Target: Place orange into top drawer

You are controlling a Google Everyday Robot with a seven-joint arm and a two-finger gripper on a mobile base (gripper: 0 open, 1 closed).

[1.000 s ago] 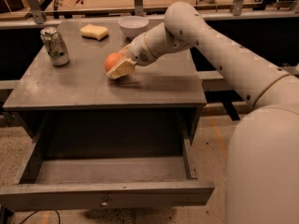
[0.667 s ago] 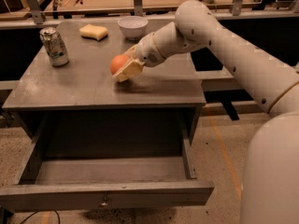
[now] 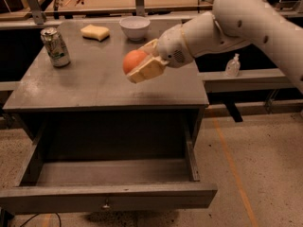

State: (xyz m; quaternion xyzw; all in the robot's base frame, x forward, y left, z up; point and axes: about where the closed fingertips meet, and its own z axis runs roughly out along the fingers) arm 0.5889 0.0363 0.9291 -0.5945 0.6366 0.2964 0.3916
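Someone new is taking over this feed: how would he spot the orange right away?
Start at the grey cabinet, its top drawer pulled open. Above the cabinet top, right of centre, the gripper is shut on the orange. It is the only round orange-coloured thing, unlike the yellow sponge, white bowl and can resting on the top.

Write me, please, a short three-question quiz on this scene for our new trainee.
1. True or false: the top drawer is shut.
2. The gripper, up over the cabinet top, is closed on: A the sponge, B the orange, C the can.
3. Short answer: which white vessel stands at the back of the cabinet top?
Key: 1 false, it is pulled open. 2 B. 3 the bowl.
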